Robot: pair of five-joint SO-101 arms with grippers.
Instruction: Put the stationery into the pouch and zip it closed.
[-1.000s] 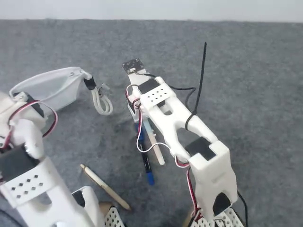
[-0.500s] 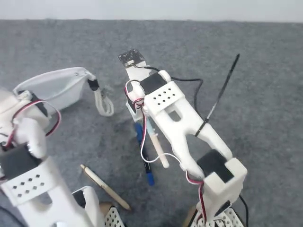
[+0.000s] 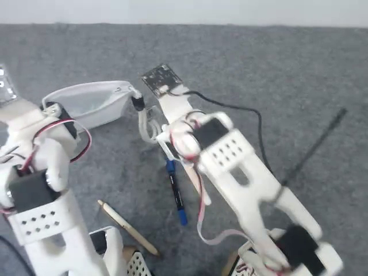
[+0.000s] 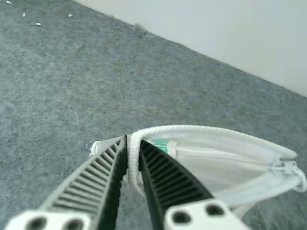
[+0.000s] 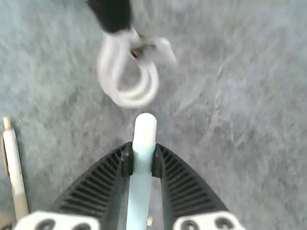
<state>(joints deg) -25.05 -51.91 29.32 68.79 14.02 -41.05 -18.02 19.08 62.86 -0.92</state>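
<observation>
Here, right jaws clamp a pen point(image 5: 143, 143) (left jaws pinch the pouch point(image 4: 211, 165)).

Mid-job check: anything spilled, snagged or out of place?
Nothing stands out. The left end effector pinches the rim of the open pouch, the right end effector grips a pale pen, and a blue pen and a beige pen lie on the mat, not yet packed.

1. The left arm point(image 3: 46, 224) and right arm point(image 3: 247, 172) are white moulded shells with panels of diamond-shaped holes.
2. Black servo blocks sit at the joints, looped by red, white and black wires point(image 3: 87, 144).
3. A black cable point(image 3: 241, 110) leaves the right wrist's dark circuit board point(image 3: 161, 77).
4. The left gripper point(image 4: 132, 142) and right gripper point(image 5: 142, 148) have black ribbed jaws on white bases with round holes.
</observation>
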